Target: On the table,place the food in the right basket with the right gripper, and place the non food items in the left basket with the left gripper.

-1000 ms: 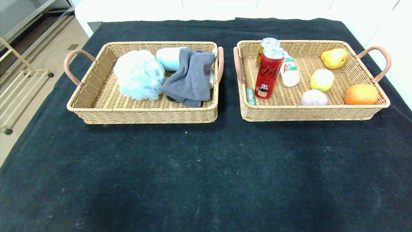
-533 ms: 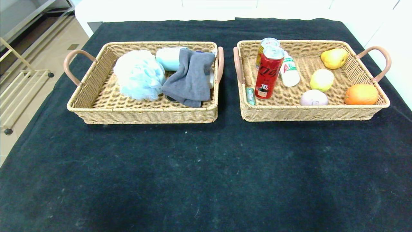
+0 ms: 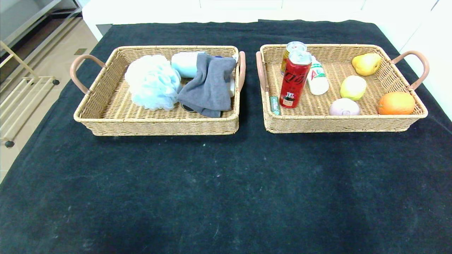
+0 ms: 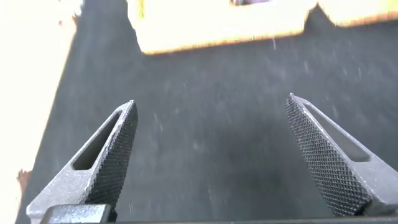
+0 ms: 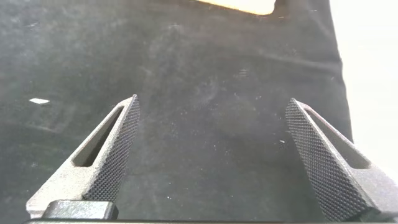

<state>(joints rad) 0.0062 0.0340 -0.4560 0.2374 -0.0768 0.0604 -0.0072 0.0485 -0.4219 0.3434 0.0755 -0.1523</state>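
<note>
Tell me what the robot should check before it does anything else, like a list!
1. Anything left loose on the black cloth? None seen: ok.
2. Left basket holds only non-food? Blue bath pouf, grey cloth and a pale blue item; something dark is partly hidden under the cloth: cannot tell.
3. Right basket holds only food? Red can, second can, white bottle, pear, orange and two more pale round items; a small green packet is too small to identify: cannot tell.
4. Left gripper open, holding nothing: ok.
5. Right gripper open, holding nothing: ok.
</note>
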